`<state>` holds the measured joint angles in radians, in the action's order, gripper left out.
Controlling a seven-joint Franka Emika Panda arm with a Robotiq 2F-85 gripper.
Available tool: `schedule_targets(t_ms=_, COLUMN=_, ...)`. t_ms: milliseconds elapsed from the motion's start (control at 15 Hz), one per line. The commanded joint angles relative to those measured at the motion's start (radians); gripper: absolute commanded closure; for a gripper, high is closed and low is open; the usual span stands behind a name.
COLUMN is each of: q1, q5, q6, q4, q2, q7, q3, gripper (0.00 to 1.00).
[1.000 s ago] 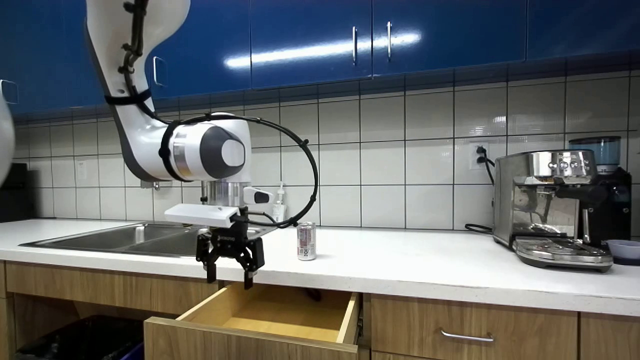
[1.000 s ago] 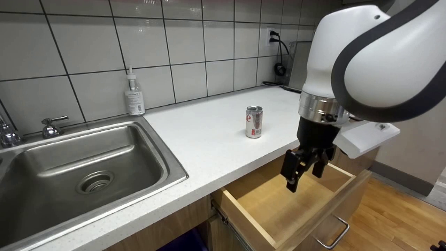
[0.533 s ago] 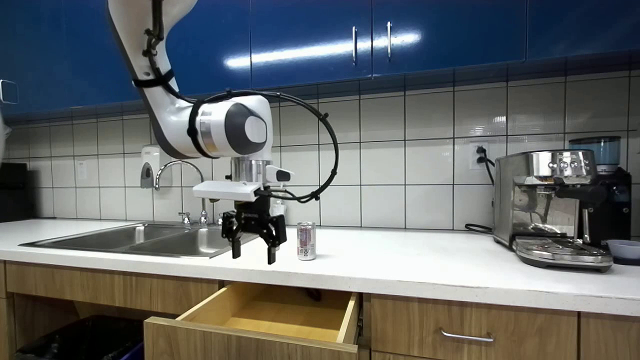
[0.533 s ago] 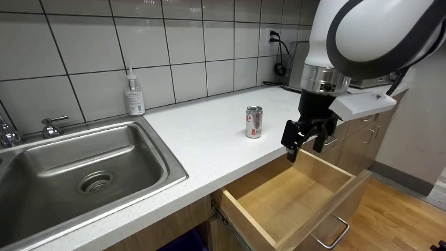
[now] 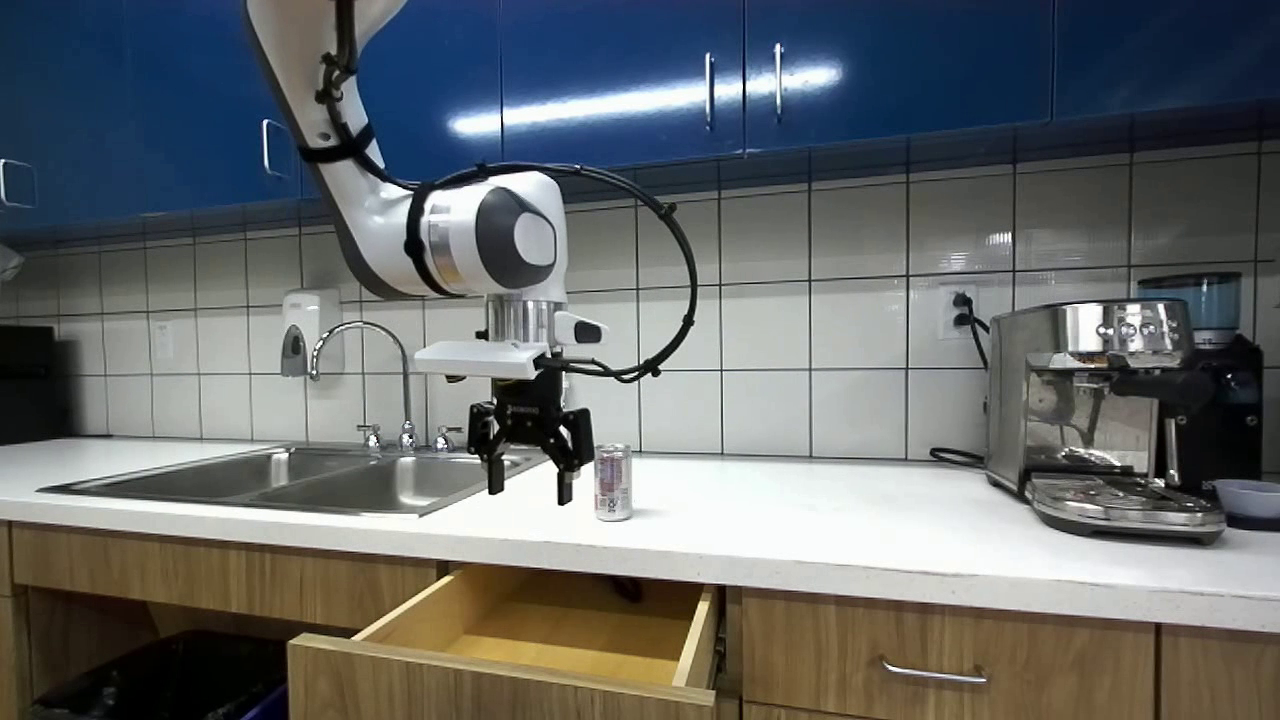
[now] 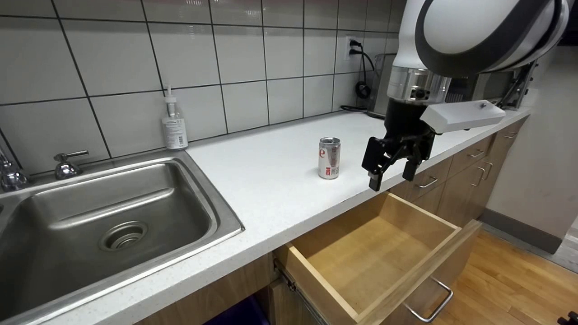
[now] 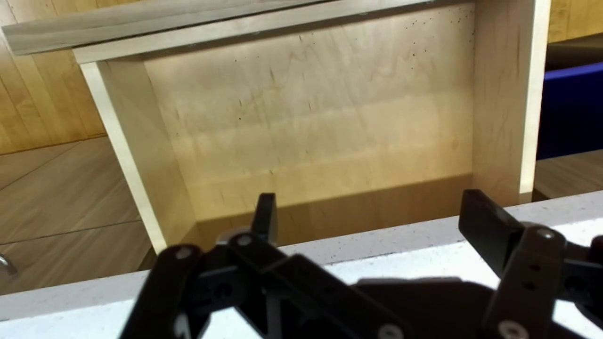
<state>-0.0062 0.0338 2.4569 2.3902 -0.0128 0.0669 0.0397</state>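
Observation:
My gripper is open with nothing between its fingers. It points down and hangs in the air above the counter's front edge; it also shows in an exterior view and in the wrist view. A pulled-out wooden drawer lies below it, and its bare floor fills much of the wrist view. A silver-white can stands upright on the counter, apart from the gripper, and shows beside it in an exterior view. The can is out of the wrist view.
A steel sink with a faucet is set in the white counter. A pump bottle stands behind the sink. A coffee machine stands farther along. Blue cabinets hang above. A dark bin stands below.
The gripper has risen from low over the drawer to above counter height. In an exterior view it has also moved right, nearer to the can in the picture. It stays open; drawer and can are unmoved.

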Motion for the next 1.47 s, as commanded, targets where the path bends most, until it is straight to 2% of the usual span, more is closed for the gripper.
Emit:
schedule_targets(t_ms=0, q1=-0.006, q5=0.0, q6=-0.003, q4=-0.001, q2=-0.001, q7=0.0, q3=-0.006, gripper=0.0)
schedule_targets(t_ms=600, q1=-0.023, q5=-0.041, q6=-0.002, q4=-0.074, q2=0.009, q7=0.008, q3=0.013, gripper=0.0)
schedule_targets(t_ms=1067, q1=-0.037, q5=-0.083, q6=-0.028, q4=-0.179, q2=-0.032, q7=0.018, q3=0.027, gripper=0.0)
schedule_targets(t_ms=1400, q1=-0.045, q5=-0.063, q6=-0.033, q4=-0.274, q2=-0.101, q7=-0.004, q3=0.037, gripper=0.0)
